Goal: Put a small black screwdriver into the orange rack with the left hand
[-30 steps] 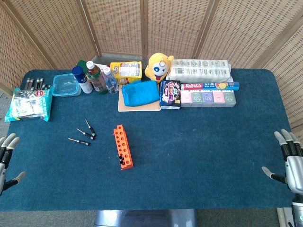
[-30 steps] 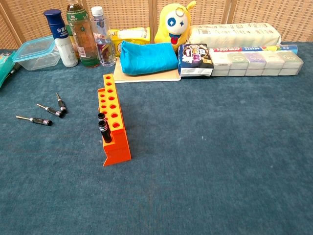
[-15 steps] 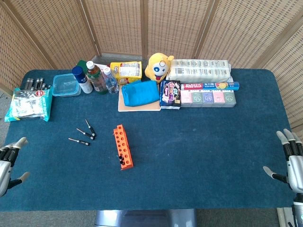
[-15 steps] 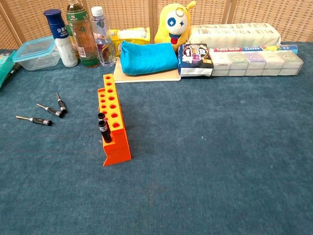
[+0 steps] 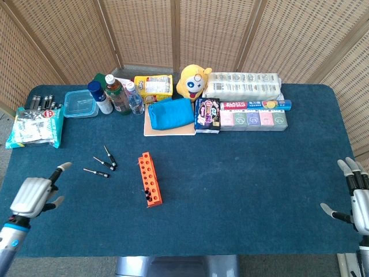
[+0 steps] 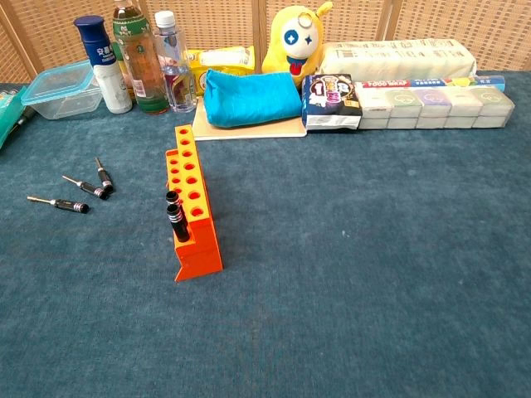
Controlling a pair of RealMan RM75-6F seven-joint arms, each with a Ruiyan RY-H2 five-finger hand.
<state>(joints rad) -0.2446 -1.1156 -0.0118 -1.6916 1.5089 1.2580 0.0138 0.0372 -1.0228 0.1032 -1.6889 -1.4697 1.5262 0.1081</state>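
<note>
left robot hand: lower left of the head view, over the bench near its front edge, fingers half closed, holding nothing; one finger points toward the upper right. does not show in the chest view.
right robot hand: lower right edge of the head view, fingers apart, holding nothing, well apart from every object.
loose screwdrivers: three small black ones lie flat on the bench, right of and above the left robot hand and left of the rack; nearest screwdriver, middle screwdriver, far screwdriver. none touches the robot hand; they lie near one another but apart.
orange rack: stands on the bench, centre left in both views, long axis running toward the camera. two racked screwdrivers with black handles stand upright in its nearest holes; the other holes are open.
bench: covered in dark blue cloth.
back row, upper left: wipes packet, clear plastic box, blue-capped can, two bottles.
back row, upper centre: yellow box, blue cloth lying on a tan board, yellow plush toy, dark snack bag.
back row, upper right: row of pastel packs, plastic wrap box, white roll pack behind them.
backdrop: woven screen.
</note>
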